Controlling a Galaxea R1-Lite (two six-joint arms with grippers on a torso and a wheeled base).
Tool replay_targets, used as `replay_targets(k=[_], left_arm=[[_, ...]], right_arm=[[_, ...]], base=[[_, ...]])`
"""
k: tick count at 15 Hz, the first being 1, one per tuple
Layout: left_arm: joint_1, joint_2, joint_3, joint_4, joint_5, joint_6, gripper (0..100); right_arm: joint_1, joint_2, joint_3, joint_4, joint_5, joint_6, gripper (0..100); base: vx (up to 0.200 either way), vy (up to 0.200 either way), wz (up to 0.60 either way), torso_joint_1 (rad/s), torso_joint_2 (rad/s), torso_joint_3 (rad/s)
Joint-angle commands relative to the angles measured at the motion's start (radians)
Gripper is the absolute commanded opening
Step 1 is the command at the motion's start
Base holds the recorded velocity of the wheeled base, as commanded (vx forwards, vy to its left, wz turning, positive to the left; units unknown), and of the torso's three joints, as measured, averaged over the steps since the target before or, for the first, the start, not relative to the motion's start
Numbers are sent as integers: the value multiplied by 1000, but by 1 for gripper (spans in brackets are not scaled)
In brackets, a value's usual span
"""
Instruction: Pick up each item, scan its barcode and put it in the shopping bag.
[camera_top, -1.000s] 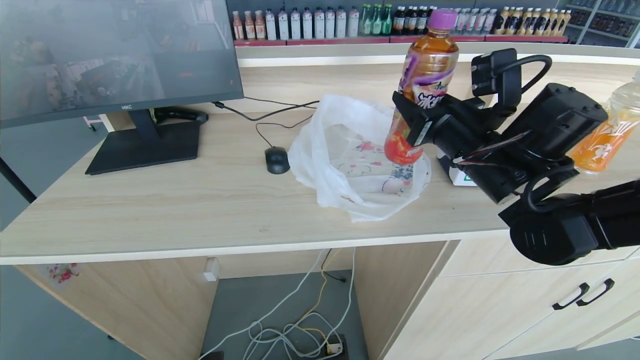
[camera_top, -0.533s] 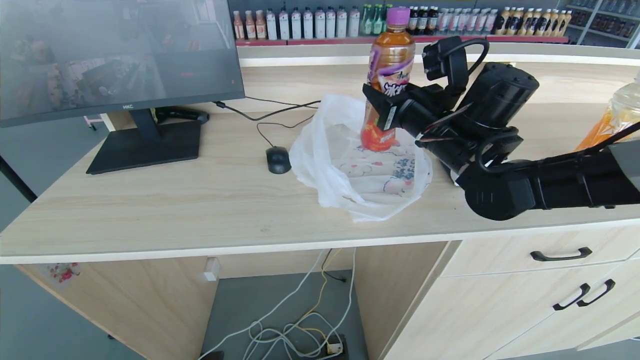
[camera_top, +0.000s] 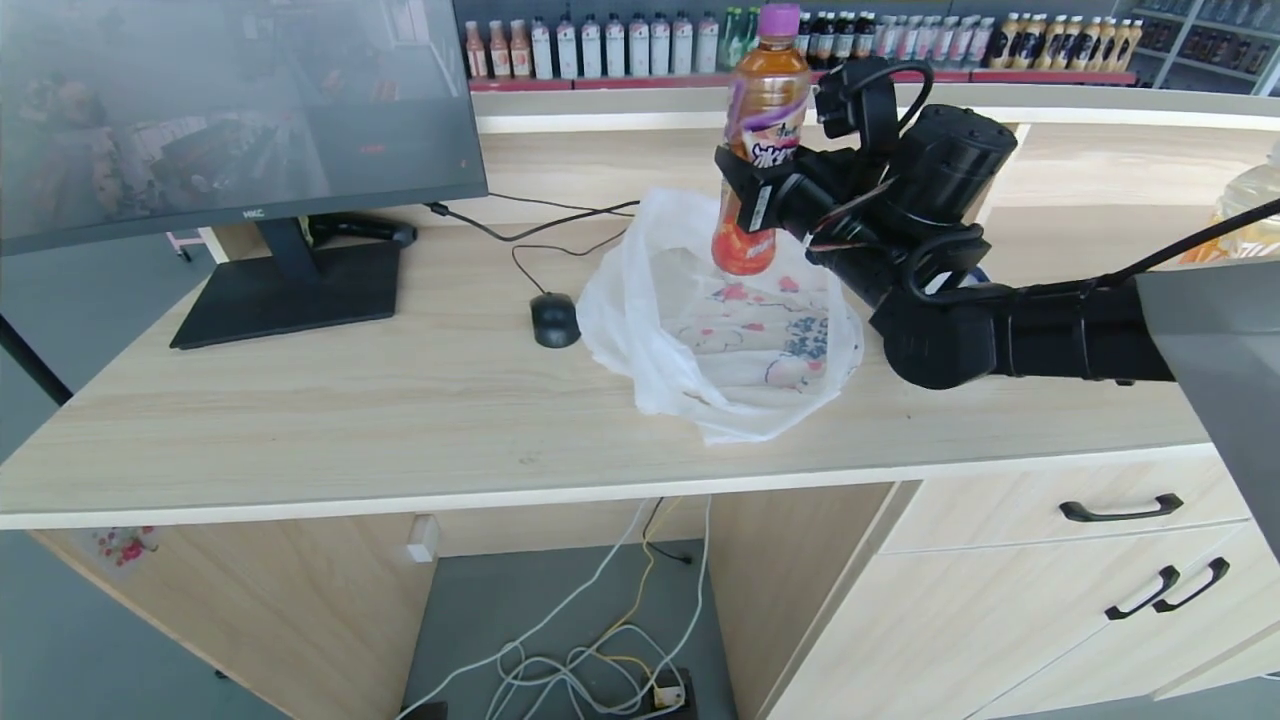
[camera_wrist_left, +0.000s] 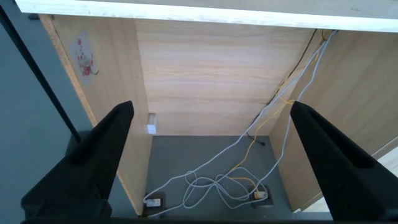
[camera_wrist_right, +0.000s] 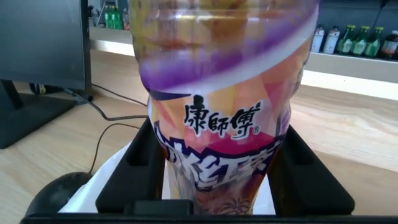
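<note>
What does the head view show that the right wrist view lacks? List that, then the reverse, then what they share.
Head view adds: the whole bag lying open on the counter, the drawers, the cables below, and a second bottle at the far right edge. Right wrist view adds: the label close up, with fingers of the right gripper on both sides of the bottle. Both: the bottle held upright in the right gripper, the mouse, the monitor and the shelf bottles.

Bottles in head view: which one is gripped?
The purple-capped bottle, upright in the right gripper over the shopping bag; the orange bottle at far right is free.
</note>
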Motion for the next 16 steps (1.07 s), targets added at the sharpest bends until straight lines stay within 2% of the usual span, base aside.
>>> replay_targets(k=[1, 16], left_arm=[[0, 0, 0, 0, 0, 0, 100], [0, 1, 0, 0, 0, 0, 100]], right_arm=[[2, 57, -46, 7, 1, -1, 0], [31, 132, -43, 8, 1, 36, 0]], base=[[0, 0, 0, 0, 0, 0], [0, 0, 0, 0, 0, 0]])
